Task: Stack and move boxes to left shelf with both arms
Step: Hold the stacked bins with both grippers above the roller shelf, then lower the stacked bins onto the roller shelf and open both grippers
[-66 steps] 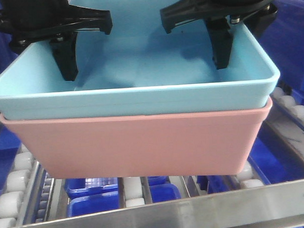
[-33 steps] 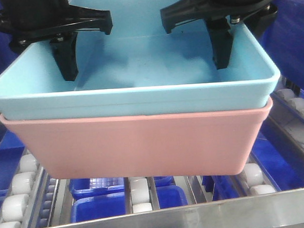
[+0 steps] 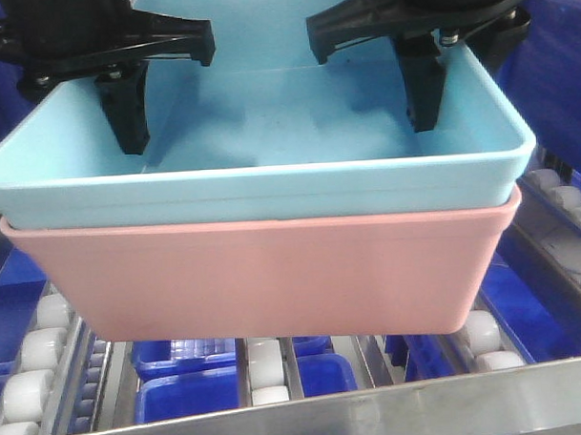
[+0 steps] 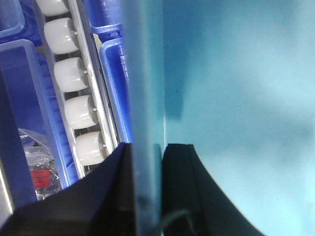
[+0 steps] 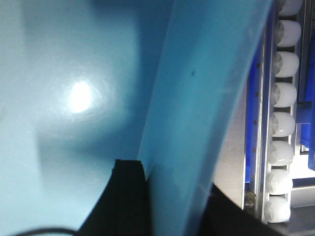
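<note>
Left gripper (image 4: 147, 196) and right gripper (image 5: 172, 206) have matte black angular jaws.

The metal flow-rack shelf (image 3: 526, 391) had a brushed steel rail (image 3: 279, 428) along its front edge, with rows of small white rollers (image 3: 29, 391) behind it. A salmon pink plastic bin (image 3: 264, 276) was held clear of the rollers. Dark blue ribbed bins (image 3: 192, 397) showed below through the gaps.
</note>
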Robot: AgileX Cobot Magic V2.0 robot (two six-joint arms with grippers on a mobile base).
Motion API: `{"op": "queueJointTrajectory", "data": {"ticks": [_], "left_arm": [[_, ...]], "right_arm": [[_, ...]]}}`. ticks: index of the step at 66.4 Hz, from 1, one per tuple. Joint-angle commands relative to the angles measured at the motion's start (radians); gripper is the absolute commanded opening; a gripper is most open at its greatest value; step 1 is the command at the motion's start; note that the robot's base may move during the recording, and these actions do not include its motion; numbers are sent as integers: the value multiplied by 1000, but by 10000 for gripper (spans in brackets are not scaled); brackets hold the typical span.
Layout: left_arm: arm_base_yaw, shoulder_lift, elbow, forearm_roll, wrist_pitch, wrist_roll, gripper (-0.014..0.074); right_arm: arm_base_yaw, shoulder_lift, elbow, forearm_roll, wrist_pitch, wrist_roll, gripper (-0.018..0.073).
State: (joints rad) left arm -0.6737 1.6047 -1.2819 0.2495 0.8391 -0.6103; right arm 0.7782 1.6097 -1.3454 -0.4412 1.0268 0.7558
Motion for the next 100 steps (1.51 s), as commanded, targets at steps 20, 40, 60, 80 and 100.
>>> {"op": "queueJointTrajectory", "data": {"ticks": [20,40,60,80,100], "left_arm": [[-39,-50,-47,-137,-163,-13,-5],[-39,-50,-42,-111,-135,-116,-4],[-37,-32,-7,56,-142,-242,-4],[-35,67,-7,77,-144,-242,-6],[-35,95,-10,77,-136,-242,41]], "right_arm": [[7,-43,-63,11,-222,-117,56],[-111,-33,-106,59,-240,-243,56],[-117,63,-106,59,-290,-270,56],[-117,158,-106,56,-286,-270,56],[-117,160,-106,56,-269,-270,109]]}}
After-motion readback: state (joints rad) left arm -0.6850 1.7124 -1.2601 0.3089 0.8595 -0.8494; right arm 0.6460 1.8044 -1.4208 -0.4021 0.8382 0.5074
